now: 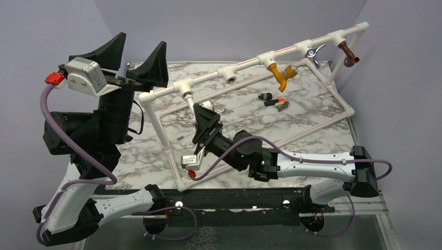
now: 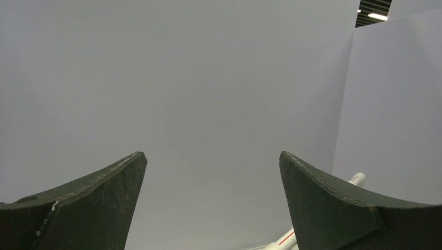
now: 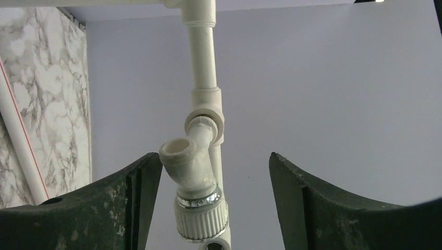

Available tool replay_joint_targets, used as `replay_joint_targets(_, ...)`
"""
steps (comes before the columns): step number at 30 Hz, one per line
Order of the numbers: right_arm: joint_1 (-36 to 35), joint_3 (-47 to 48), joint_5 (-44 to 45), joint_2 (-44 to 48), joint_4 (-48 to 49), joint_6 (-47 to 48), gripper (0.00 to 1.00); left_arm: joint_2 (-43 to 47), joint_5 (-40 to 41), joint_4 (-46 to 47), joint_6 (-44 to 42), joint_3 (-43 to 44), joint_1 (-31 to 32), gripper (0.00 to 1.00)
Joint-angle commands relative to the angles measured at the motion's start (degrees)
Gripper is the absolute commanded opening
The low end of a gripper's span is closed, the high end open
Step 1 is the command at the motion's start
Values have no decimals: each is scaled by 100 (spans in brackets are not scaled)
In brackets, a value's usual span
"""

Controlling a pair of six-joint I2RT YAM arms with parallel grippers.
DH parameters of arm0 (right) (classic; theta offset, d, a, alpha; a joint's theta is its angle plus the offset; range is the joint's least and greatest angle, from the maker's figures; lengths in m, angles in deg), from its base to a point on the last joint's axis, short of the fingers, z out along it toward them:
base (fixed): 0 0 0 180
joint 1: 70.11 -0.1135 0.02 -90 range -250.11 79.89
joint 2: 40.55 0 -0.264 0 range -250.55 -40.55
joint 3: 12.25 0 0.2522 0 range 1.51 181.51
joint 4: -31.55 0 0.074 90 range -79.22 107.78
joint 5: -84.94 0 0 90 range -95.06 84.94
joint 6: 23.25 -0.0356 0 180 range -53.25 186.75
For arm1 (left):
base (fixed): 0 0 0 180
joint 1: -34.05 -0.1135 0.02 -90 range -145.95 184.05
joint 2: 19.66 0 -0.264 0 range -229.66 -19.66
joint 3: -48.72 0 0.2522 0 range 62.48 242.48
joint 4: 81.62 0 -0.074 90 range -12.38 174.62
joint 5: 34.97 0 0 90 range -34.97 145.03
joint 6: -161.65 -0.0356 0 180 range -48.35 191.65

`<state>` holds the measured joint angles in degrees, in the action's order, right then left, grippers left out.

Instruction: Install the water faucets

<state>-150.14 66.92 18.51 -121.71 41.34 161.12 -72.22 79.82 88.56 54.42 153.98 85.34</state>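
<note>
Close by, the two arms sit bolted at the near edge of the marble table. The right arm lies low and reaches over the table to the left end of the white pipe frame. The right gripper has its jaws wide apart. The white faucet stands between them, nearer to the finger on the left side of the wrist view. I cannot tell if that finger touches it. This white faucet is stuck into a tee socket on the frame's top pipe. Its ribbed knob and silvery ring are at the end toward the wrist camera, and its open spout is turned to the side. The left arm is up high at the left side. The left gripper is wide open too, holds nothing, and faces the bare grey wall. Further out, on the table inside the frame, a small black part lies just beside a black-and-orange faucet. Along the far top pipe there is one empty socket. After it come a mustard-yellow faucet, a chrome-levered faucet, and at the far right end a brown faucet. All three hang from their sockets.
</note>
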Motion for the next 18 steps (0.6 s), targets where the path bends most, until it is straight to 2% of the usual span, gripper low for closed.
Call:
replay_joint_targets(1, 5, 306, 389, -156, 103, 151, 78, 39, 78, 18, -67, 153, 67, 99)
replay_joint_targets(7, 20, 421, 480, -260, 10, -140, 72, 27, 81, 14, -58, 155, 100, 99)
replay_joint_targets(11, 69, 505, 533, -366, -31, -276, 64, 34, 99, -4, -57, 168, 133, 99)
replay_joint_targets(18, 146, 499, 650, -482, 26, -386, 56, 44, 120, -7, -53, 172, 175, 99)
